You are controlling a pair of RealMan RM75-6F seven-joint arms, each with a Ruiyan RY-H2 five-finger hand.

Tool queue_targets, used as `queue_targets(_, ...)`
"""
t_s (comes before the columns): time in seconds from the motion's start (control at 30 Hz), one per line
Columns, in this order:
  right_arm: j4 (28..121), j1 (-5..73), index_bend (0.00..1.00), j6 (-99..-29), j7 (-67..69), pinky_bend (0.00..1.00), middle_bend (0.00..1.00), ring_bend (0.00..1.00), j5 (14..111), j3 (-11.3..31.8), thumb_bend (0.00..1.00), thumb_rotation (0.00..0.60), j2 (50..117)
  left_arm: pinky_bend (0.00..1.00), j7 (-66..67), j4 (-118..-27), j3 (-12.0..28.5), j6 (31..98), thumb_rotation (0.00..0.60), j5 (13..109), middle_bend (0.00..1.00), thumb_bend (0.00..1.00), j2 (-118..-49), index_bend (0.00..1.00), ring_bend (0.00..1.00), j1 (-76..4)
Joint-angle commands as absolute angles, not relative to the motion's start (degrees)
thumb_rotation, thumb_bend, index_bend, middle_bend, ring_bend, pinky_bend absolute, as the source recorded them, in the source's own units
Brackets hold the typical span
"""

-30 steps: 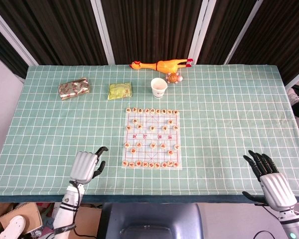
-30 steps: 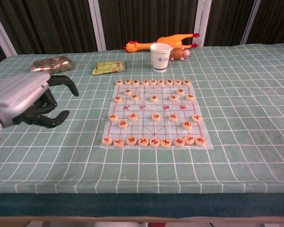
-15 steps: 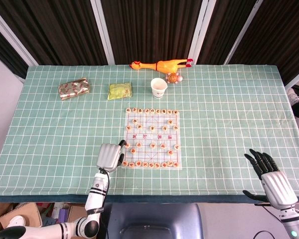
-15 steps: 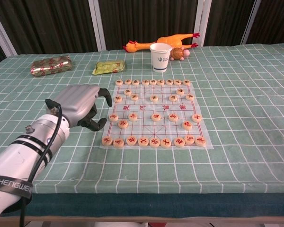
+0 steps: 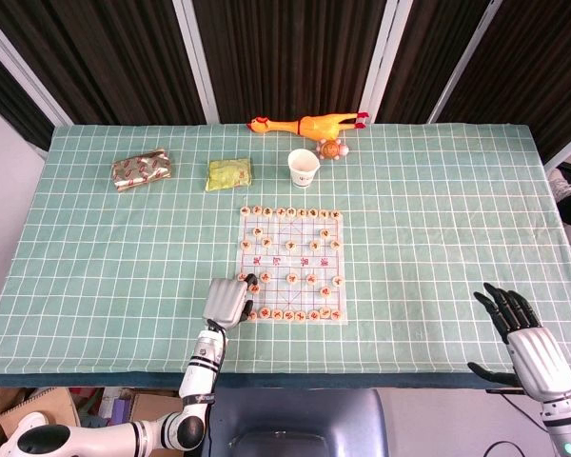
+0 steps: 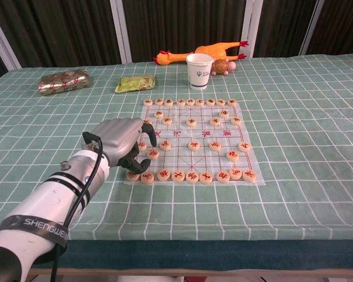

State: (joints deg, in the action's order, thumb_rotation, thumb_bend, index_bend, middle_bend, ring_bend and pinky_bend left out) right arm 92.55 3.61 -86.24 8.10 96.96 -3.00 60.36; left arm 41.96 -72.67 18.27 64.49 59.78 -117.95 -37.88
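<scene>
A Chinese chess board lies on the green checked cloth, with round wooden pieces in rows on it. My left hand hovers over the board's near left corner. Its fingers curl down above the left-edge pieces, and a piece lies between thumb and fingertips; I see no grip on it. My right hand hangs at the table's near right edge with fingers spread and nothing in it. It shows only in the head view.
Behind the board stand a white paper cup, a yellow rubber chicken and a small round toy. A green packet and a gold-red packet lie far left.
My left hand has travelled right from the cloth's near left part to the board's near left corner. The right hand has barely moved.
</scene>
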Motion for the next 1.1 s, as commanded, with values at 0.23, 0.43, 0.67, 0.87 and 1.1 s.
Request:
queue_targets(0.23,92.4,3.2,0.00,-87.5,9.9,0.00,0.00,0.00,97.5,-3.2,0.15,0.600,59.7,1.00,37.6,-69.4,19.4,61.8,0.600,57.9,1.00,0.36,-118.9,0.40,1.00,-40.0)
queue_targets(0.43,91.9,2.9,0.00,-88.5,11.2,0.00,0.00,0.00,97.4,-3.0,0.15,0.600,59.3,1.00,35.8,-66.8,19.3,61.5,0.600,58.2,1.00,0.36,-119.6,0.41,1.00,-41.0)
queue_targets(0.67,92.1,2.9,0.00,-87.9,10.8,0.00,0.00,0.00,97.3,-3.2,0.15,0.600,59.1,1.00,35.2,-65.2,19.2,61.0,0.600,57.3,1.00,0.35,-119.7,0.40,1.00,-41.8)
queue_targets(0.87,92.1,2.7,0.00,-88.4,10.8,0.00,0.00,0.00,97.9,-3.4,0.15,0.600,58.9,1.00,34.8,-64.6,19.4,60.7,0.600,56.6,1.00,0.35,-119.5,0.41,1.00,-42.3)
queue_targets(1.1,91.8,2.5,0.00,-88.9,11.2,0.00,0.00,0.00,97.9,-3.2,0.15,0.600,59.1,1.00,34.1,-63.1,19.6,59.9,0.600,55.6,1.00,0.35,-119.9,0.47,1.00,-43.1)
